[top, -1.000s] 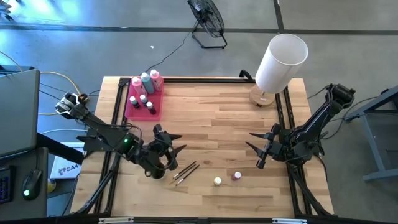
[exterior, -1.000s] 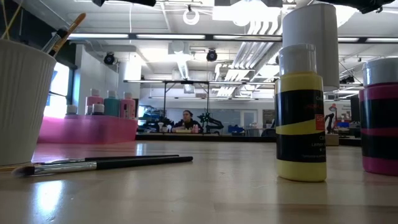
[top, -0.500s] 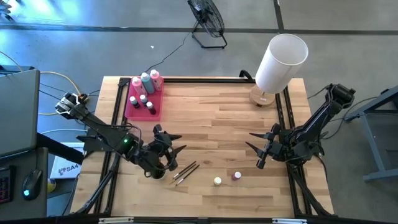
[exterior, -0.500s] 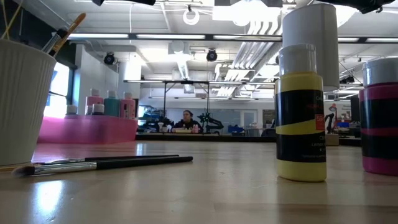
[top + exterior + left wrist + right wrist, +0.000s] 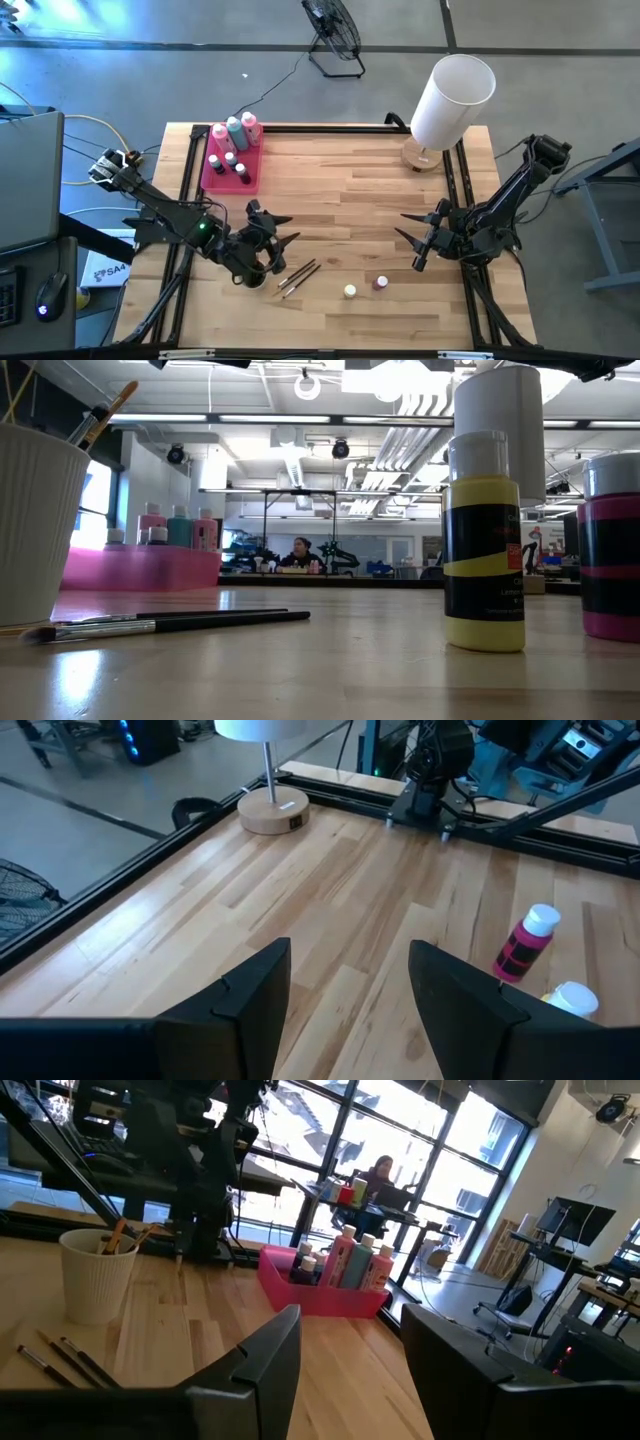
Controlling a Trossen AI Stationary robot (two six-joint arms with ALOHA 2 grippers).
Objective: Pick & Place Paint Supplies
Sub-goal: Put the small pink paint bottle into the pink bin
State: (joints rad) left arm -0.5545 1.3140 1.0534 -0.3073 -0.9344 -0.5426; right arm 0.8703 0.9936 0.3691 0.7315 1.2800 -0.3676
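Two loose pots: yellow pot (image 5: 349,291) and magenta pot (image 5: 381,283) stand near the front edge of the table (image 5: 360,190); a sideways brush from a finger would likely tip or roll one off.
High view, risk: brushes (image 5: 298,277) lie just beside the left gripper (image 5: 278,231); thin, flat handles could slip a pinch or get swept toward the pots.
High view, left arm: reaches in from the left side, folded low, gripper over the table's left-centre, jaws spread, holding nothing.
High view, right arm: right gripper (image 5: 408,232) waits at the right-centre, aimed inward, jaws spread, empty; pots lie between the two grippers, nearer the front.
High view, placed items: pink tray (image 5: 216,180) at the back-left holds squeeze bottles (image 5: 234,132) and small pots; crowded, so I judge a new drop could knock a bottle.
Low view, risk: yellow pot (image 5: 484,540) looks tall and narrow, magenta pot (image 5: 612,545) just beside it; nudging one may hit the other. Brushes (image 5: 170,623) flat on wood by a white cup (image 5: 38,520). Dark parts of both arms show at the top edge.
Left wrist view, pose: fingers (image 5: 248,1000) apart, nothing between; magenta pot (image 5: 525,942) ahead, lamp base (image 5: 272,813) far.
Right wrist view, pose: fingers (image 5: 268,1355) apart, empty; cup (image 5: 98,1273), brushes (image 5: 62,1359) and tray (image 5: 322,1297) ahead; a person sits beyond the table.
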